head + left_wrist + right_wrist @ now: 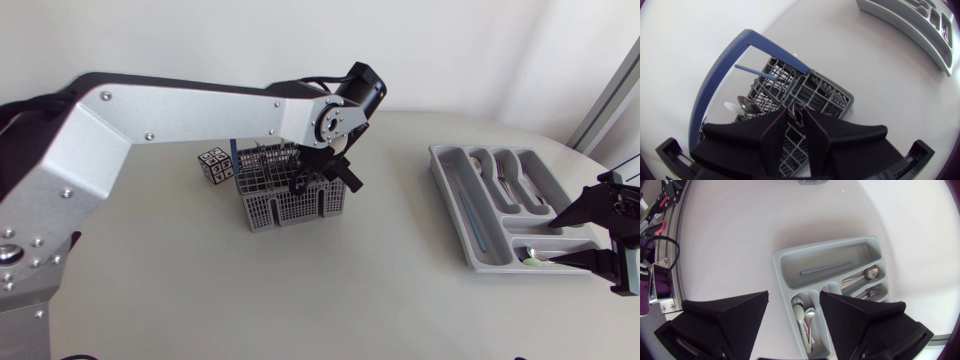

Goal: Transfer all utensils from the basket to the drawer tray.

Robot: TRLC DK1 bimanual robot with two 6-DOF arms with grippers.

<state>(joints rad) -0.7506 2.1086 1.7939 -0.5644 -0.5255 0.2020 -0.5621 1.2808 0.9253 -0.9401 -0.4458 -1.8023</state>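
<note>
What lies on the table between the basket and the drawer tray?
Nothing: in the head view the table is bare between the basket and the drawer tray.

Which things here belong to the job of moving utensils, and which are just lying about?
Belong to the job:
basket
spoon in the basket
tray
cutlery already in the tray
left gripper
right gripper

Just lying about:
patterned cube beside the basket
</note>
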